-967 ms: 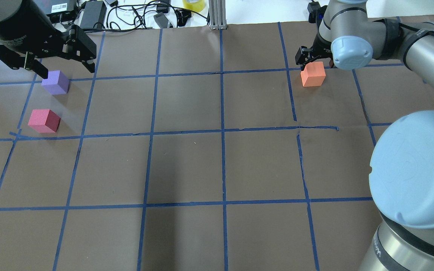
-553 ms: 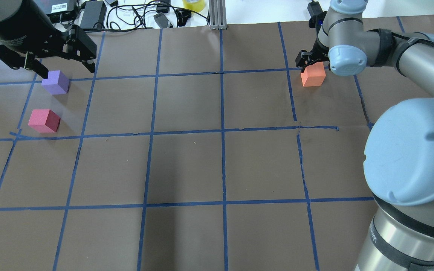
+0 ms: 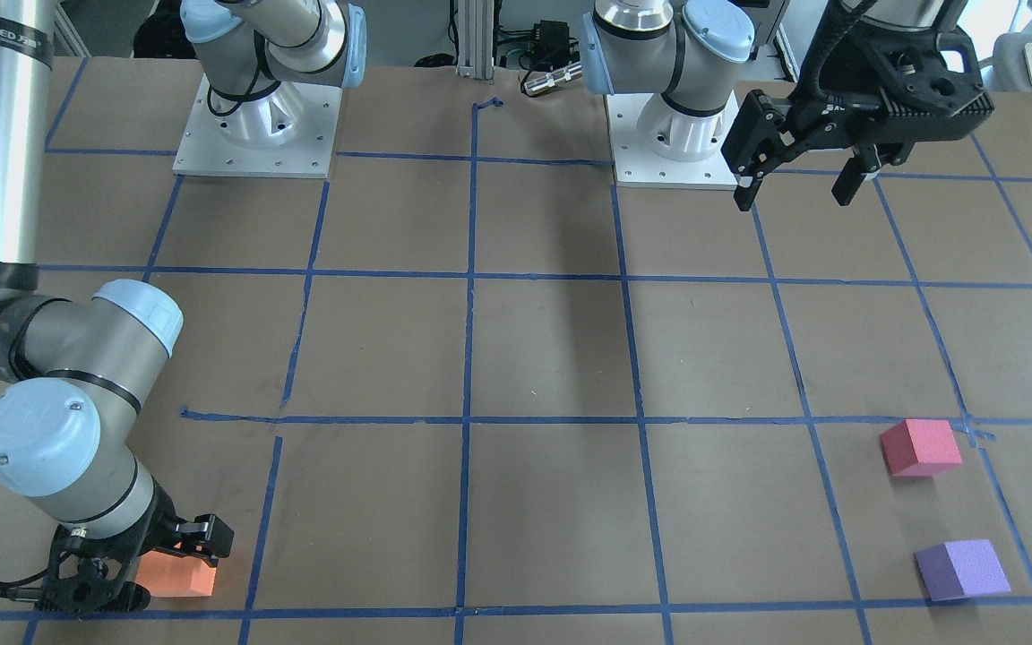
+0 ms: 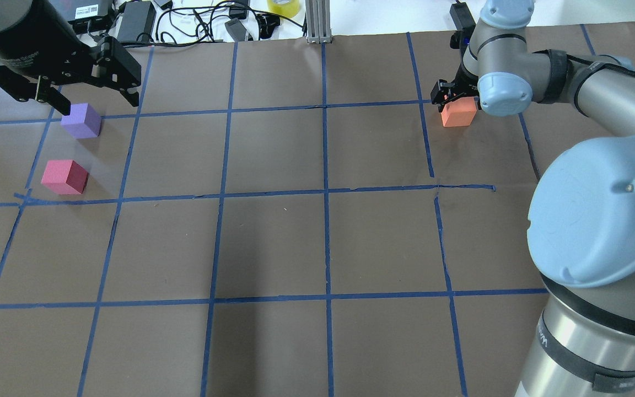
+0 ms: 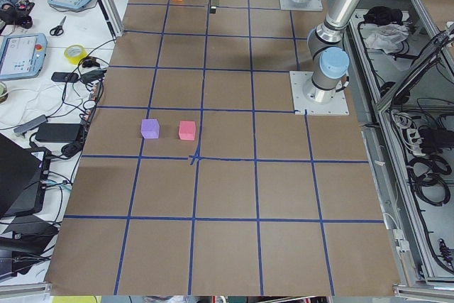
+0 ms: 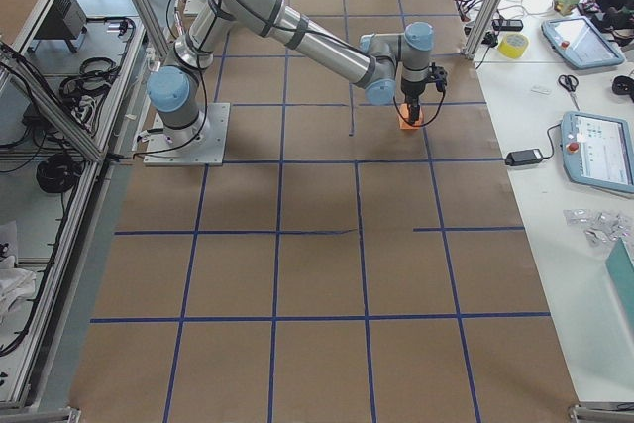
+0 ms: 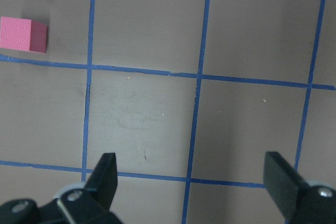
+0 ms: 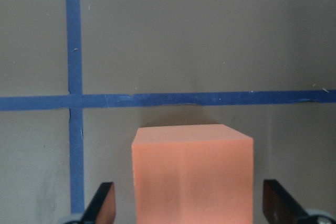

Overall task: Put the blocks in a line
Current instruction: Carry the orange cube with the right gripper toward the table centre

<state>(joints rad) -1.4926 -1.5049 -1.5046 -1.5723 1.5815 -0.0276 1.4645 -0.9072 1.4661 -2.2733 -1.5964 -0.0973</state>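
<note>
Right gripper (image 8: 190, 205) first: its jaws are spread wide, one finger on each side of the orange block (image 8: 191, 171), with a sliver of brown paper showing on both sides, so nothing is pinched yet. The block sits flat on the table (image 4: 317, 248) just short of a blue tape line (image 8: 210, 99), squarely between the fingers. Across the way the left gripper (image 7: 191, 169) hangs above the table, jaws apart and empty. As for progress, I'd call it early: the purple block (image 4: 81, 121) and pinkish-red block (image 4: 64, 177) sit near each other on the robot's left, the orange one well apart on the right. No line yet; closing, carrying and placing all look left to do.
</note>
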